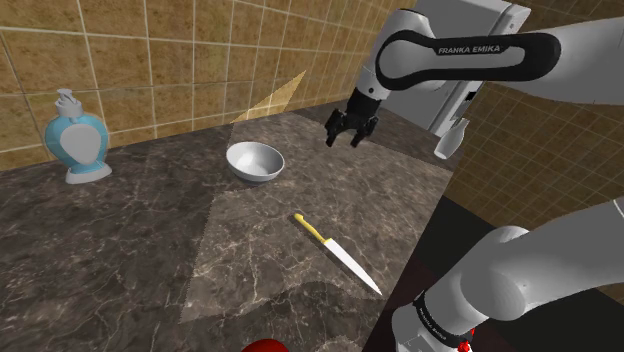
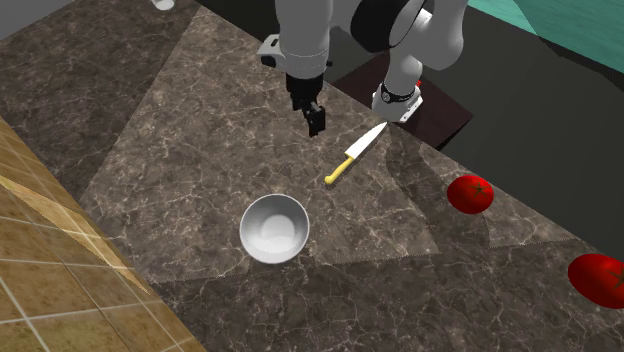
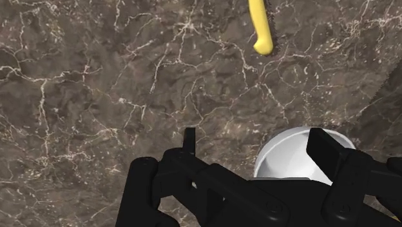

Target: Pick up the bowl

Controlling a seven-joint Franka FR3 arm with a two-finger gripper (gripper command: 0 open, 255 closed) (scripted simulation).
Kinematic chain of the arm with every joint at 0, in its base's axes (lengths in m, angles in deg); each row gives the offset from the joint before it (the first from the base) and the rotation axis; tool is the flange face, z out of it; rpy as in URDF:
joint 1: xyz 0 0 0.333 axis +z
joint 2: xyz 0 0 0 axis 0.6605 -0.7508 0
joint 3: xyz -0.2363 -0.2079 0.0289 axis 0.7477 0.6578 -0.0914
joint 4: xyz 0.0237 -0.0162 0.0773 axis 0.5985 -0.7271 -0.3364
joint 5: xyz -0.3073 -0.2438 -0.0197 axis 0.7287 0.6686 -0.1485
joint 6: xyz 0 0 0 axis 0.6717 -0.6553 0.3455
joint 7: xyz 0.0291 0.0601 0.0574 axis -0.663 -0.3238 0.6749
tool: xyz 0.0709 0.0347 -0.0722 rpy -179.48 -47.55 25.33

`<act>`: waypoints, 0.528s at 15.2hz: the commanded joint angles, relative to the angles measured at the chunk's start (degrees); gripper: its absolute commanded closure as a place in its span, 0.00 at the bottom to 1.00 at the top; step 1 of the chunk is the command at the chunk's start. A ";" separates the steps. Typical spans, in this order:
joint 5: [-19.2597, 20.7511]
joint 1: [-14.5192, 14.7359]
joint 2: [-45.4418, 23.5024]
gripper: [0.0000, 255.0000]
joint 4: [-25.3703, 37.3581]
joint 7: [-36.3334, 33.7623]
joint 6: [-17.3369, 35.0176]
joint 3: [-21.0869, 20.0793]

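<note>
So the bowl (image 1: 254,161) (image 2: 274,228) is a plain white one, sitting upright on the dark marbled bench (image 1: 120,260). There's nothing in it as far as I can see. In the shoulder view it's toward the back of the bench, not far from the tiled wall (image 1: 150,60).

My fingers (image 1: 334,128) (image 2: 315,118) are spread apart with nothing between them, and they hang in the air above the bench. They aren't touching the bowl. In the shoulder view they're off to the bowl's right. From the second exterior view they're up above the bowl in the frame, with bare marble between us.

Looking down along my fingers (image 3: 190,145), the bowl (image 3: 287,155) isn't centred between them. It sits over by one finger, which covers part of its rim, and the gap between the two is mostly just marble.

A knife (image 1: 338,253) (image 2: 355,153) with a yellow handle and a pale blade lies flat on the bench, apart from the bowl. The yellow handle end (image 3: 259,26) points roughly toward the bowl.

Farther out there's a blue and white soap dispenser (image 1: 77,140) standing against the wall, well to the shoulder view's left of the bowl. Two red tomatoes (image 2: 470,193) sit out toward the second exterior view's right, well away from everything else.
</note>
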 commanded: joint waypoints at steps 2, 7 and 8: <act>-0.64 0.19 -5.91 0.00 2.21 -0.38 4.39 -0.23; -1.59 0.66 -16.42 0.00 7.64 -1.30 10.49 -0.78; -1.75 0.75 -18.55 0.00 8.96 -1.48 11.51 -0.88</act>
